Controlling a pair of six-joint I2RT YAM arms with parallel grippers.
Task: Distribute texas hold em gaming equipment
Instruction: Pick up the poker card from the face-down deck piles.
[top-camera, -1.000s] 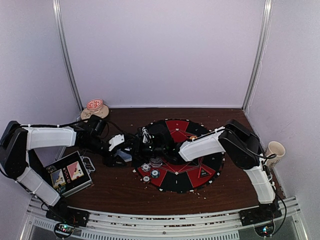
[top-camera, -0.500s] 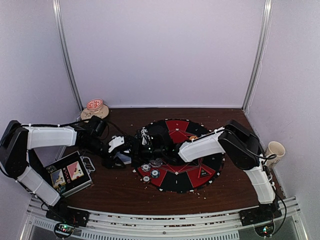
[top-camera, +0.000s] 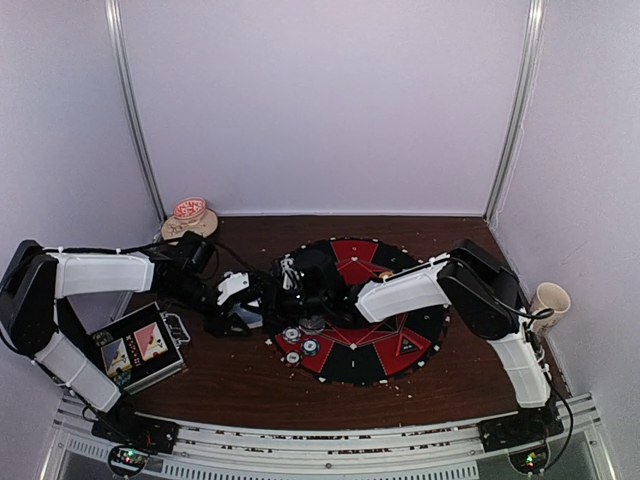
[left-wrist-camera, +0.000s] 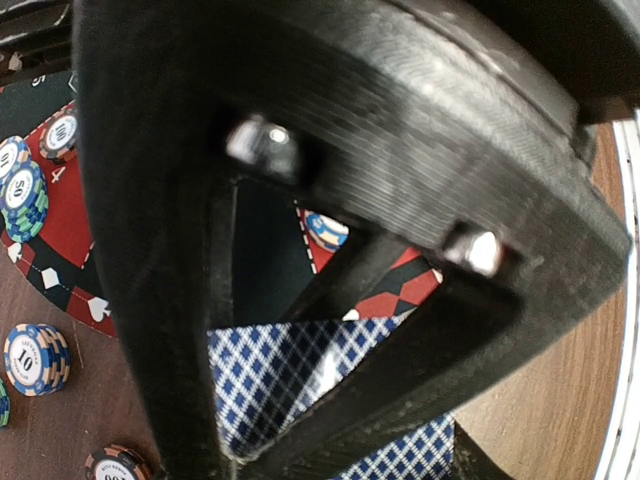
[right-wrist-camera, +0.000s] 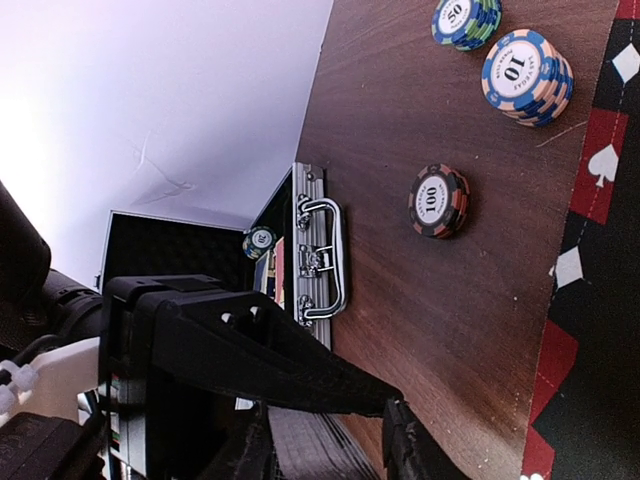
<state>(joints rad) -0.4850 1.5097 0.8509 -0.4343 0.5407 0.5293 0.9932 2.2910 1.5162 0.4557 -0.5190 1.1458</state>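
Observation:
My two grippers meet over the left rim of the round red and black mat. The left gripper is shut on a deck of blue diamond-backed playing cards. In the right wrist view the deck lies between the fingers of my right gripper. Their tips show at the bottom of the view, on either side of the deck. Poker chip stacks stand on the mat's near-left part, and three more rest on the wood beside it.
The open metal case with card pictures lies at the near left, its handle facing the mat, and a chip sits inside it. A beige mug stands at the right edge. A pink dish sits at the back left.
The right gripper has shifted very slightly left at the deck. The left arm and the chips have stayed where they were.

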